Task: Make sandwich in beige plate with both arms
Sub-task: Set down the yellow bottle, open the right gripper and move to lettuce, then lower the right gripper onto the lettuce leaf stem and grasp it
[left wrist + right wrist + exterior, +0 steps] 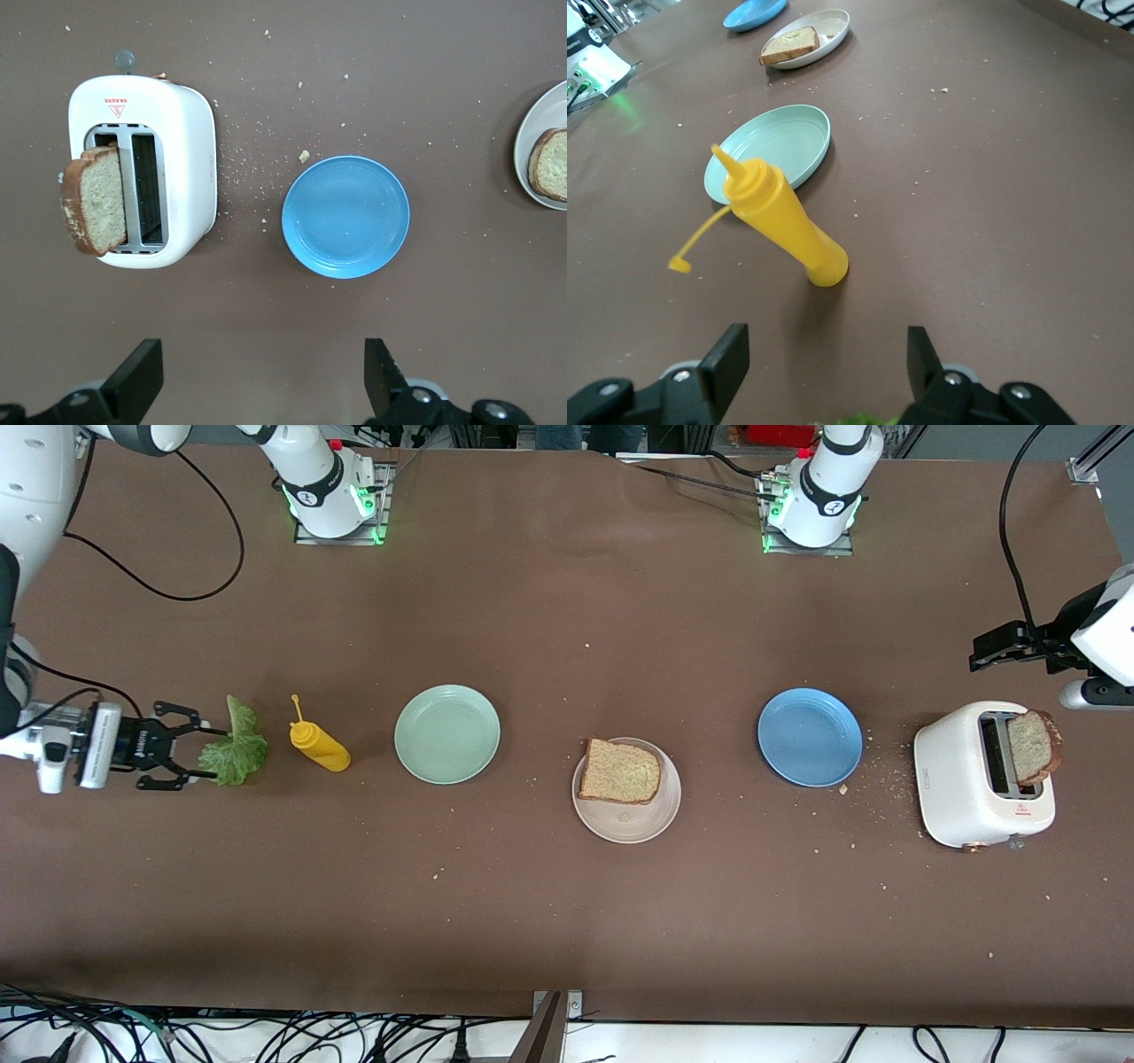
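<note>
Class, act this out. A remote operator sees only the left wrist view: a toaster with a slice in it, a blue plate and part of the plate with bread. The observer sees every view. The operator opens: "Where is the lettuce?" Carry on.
Observer: The lettuce lies at the right arm's end of the table, beside a yellow sauce bottle.
Operator: My left gripper hangs open over the table by the toaster. Is the right gripper near the leaf?
Observer: Yes, the right gripper is at the leaf, fingers open about its edge.
Operator: Any plate I can't see?
Observer: A green plate, bare, between the bottle and the beige plate.
</note>
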Available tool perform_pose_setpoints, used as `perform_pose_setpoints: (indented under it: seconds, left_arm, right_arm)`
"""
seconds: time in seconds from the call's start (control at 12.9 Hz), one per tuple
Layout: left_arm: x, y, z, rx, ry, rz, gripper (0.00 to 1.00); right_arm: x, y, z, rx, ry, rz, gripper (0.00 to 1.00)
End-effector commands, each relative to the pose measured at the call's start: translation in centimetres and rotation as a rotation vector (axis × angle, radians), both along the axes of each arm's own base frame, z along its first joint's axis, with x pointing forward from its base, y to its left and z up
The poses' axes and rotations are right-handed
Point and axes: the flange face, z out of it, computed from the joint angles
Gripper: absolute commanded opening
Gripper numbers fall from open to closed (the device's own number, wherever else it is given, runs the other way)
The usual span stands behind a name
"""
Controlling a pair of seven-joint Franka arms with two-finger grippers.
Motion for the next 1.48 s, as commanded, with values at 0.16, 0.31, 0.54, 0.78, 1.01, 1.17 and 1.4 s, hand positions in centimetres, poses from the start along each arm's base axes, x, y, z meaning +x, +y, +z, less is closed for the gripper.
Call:
perform_pose_setpoints:
  seconds: [0.16,0.31,0.54,0.78,1.01,1.17,1.4]
  left_arm:
    - [0.0,-0.2,0.3,-0.028,-0.011,0.009,1.0]
    - [0.0,-0.2,0.3,-0.028,-0.011,0.009,1.0]
    - [0.0,-0.2,0.3,-0.028,-0.011,0.009,1.0]
    - [0.0,-0.2,0.3,-0.028,-0.011,0.009,1.0]
    - [0.0,-0.2,0.2,-0.028,-0.009,0.009,1.0]
    - [0.0,-0.2,0.2,-0.028,-0.009,0.009,1.0]
    - [0.0,-0.2,0.2,-0.028,-0.009,0.009,1.0]
  right_arm:
    - [2.6,1.3,10.3,-0.273,0.215,-0.126,0.92]
    - [2.4,2.7,14.1,-0.42,0.268,-0.193,0.98]
    - [3.4,5.7,16.7,-0.612,0.243,-0.25,1.0]
    - [3.4,8.0,16.4,-0.761,0.364,-0.431,1.0]
    - [2.7,8.7,12.5,-0.823,0.419,-0.498,0.99]
    - [1.7,8.2,8.7,-0.829,0.425,-0.515,0.99]
    - [0.0,7.8,4.2,-0.838,0.423,-0.542,0.99]
